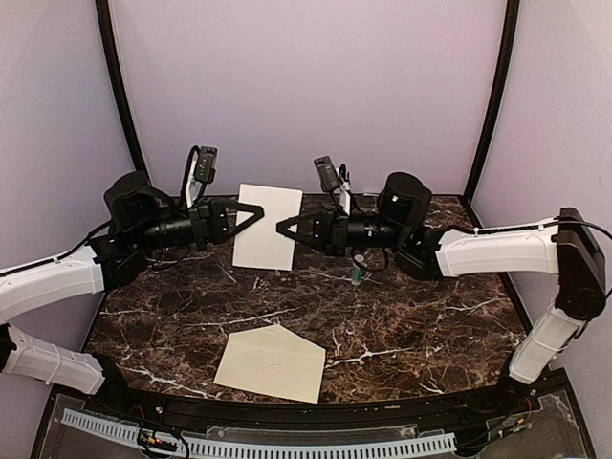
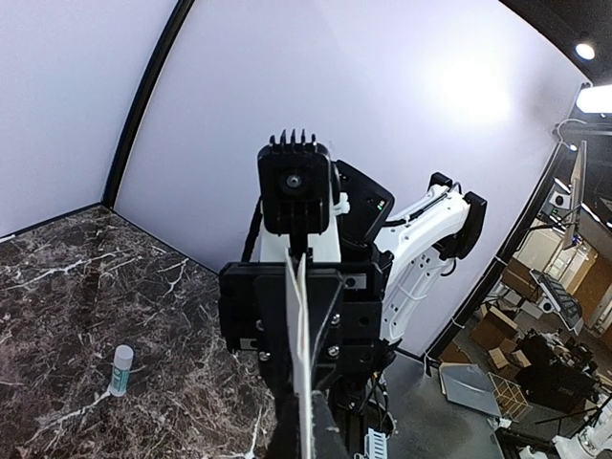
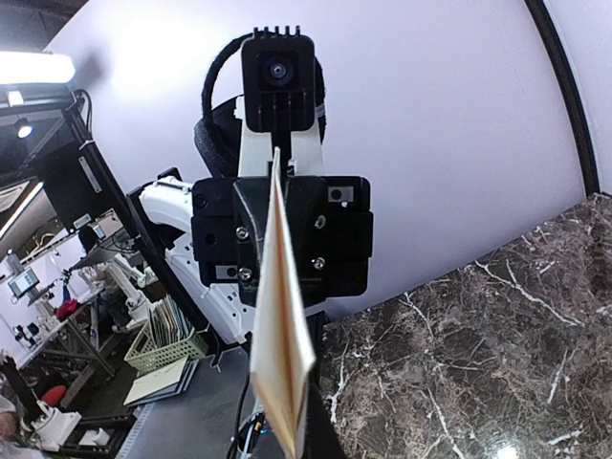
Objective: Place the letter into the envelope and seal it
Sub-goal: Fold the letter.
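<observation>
Letter (image 1: 271, 247): raised over the far middle of the table (image 1: 421, 316), pale face turned to the top camera, edge-on in both wrist views.
Left gripper (image 1: 258, 212): pinched shut on the letter, reaching in from its left side.
Right gripper (image 1: 281, 228): closed to a narrow point on the letter from the right side, facing the left gripper tip to tip.
Envelope (image 1: 271, 365): flat on the dark marble near the front edge, well apart from the letter, pointed flap open and aimed at the far side.
Small white-capped tube (image 1: 357, 272): upright on the table just below the right gripper.
Arms: both stretched inward from the sides, wrists level.
</observation>
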Motion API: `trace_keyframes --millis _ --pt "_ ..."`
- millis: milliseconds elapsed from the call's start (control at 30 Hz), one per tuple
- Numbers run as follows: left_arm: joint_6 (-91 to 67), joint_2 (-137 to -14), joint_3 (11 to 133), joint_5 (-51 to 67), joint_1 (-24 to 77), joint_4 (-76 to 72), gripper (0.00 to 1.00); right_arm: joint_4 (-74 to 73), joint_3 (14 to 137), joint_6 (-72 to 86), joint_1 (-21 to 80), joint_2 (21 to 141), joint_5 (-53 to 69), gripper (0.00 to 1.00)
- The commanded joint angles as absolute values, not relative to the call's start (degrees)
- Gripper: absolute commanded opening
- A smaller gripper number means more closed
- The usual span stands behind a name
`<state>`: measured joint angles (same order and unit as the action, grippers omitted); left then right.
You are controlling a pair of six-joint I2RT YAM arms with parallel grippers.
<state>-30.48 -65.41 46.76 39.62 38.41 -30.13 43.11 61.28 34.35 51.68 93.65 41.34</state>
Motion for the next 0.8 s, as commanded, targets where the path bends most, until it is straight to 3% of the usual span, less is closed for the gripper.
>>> trace_keyframes --millis 0,67,100,167,233,367,767 --pt "-30.1 -65.8 46.2 40.4 38.1 -30.6 0.01 46.3 62.0 35.2 52.1 93.4 40.3 0.0" --pt "-28.7 -65.9 46.4 39.7 38.1 -27.7 0.33 43.6 61.9 33.7 51.8 92.3 38.7 0.0" --pt "-28.1 -65.8 46.3 38.4 38.1 -25.1 0.59 41.9 61.4 32.7 51.5 91.4 37.7 0.0" --pt "-26.1 -65.4 45.3 35.6 38.1 -21.1 0.82 39.4 59.9 31.3 50.5 89.0 35.5 0.0" --pt "-23.7 -65.3 43.8 33.7 37.8 -17.0 0.88 36.6 57.9 30.3 48.8 85.7 33.3 0.0" --pt "-19.9 -68.0 40.3 32.8 37.5 -10.7 0.89 29.6 54.2 26.6 45.6 79.0 28.0 0.0" --pt "-13.6 -87.2 45.5 36.0 40.0 -2.2 0.79 20.9 46.8 21.8 41.0 65.3 21.8 0.0"
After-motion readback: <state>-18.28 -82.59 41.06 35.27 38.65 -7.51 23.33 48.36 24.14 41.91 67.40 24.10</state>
